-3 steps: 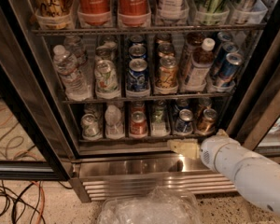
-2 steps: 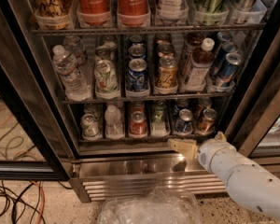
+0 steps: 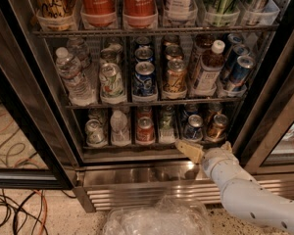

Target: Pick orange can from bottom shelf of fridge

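The fridge [image 3: 27, 109] stands open before me. The orange can [image 3: 218, 127], coppery with a silver top, stands at the right end of the bottom shelf [image 3: 127, 146], at the front of its lane. My gripper [image 3: 208, 149] is just below and in front of that can, at the shelf's front edge. Its tan fingers [image 3: 188, 151] are spread open and hold nothing. One finger points left under the blue can [image 3: 193, 128]; the other sits under the orange can's right side. The white arm comes in from the lower right.
A red can [image 3: 145, 130], small bottles and other cans fill the bottom shelf's left lanes. The rack above holds cans and bottles close overhead. The black door post [image 3: 264, 126] stands right of the gripper. The steel base [image 3: 137, 176], a clear plastic container [image 3: 157, 219] and floor cables [image 3: 14, 209] lie below.
The arm and gripper have shifted slightly left and down toward the bottom shelf's front edge. The cans have not moved.
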{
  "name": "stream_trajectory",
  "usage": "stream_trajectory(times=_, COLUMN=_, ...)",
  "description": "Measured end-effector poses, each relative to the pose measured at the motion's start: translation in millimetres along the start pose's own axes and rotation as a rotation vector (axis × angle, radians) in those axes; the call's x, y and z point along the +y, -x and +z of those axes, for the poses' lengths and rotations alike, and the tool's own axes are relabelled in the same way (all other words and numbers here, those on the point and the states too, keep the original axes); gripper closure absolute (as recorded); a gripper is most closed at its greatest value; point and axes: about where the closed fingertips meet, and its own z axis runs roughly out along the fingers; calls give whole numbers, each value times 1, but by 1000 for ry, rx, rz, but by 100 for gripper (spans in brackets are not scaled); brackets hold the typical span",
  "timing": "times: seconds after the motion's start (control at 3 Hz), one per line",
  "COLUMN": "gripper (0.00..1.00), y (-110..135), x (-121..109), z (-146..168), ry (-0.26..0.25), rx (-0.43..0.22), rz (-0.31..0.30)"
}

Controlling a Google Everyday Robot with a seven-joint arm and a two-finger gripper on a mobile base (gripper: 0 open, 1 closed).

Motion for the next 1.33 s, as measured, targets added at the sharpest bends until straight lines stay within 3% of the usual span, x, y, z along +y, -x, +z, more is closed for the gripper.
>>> stream_trajectory(times=0.33, gripper=0, y=0, x=0, z=0, ry=0, rx=0, rz=0)
stream_trajectory(times=1.0, gripper=31, y=-35, x=-7, z=12, ry=-38, rx=-10, rz=107)
stream_trajectory(times=1.33, gripper=36, y=-47, x=-14, z=18, ry=-63, rx=-28, rz=126)
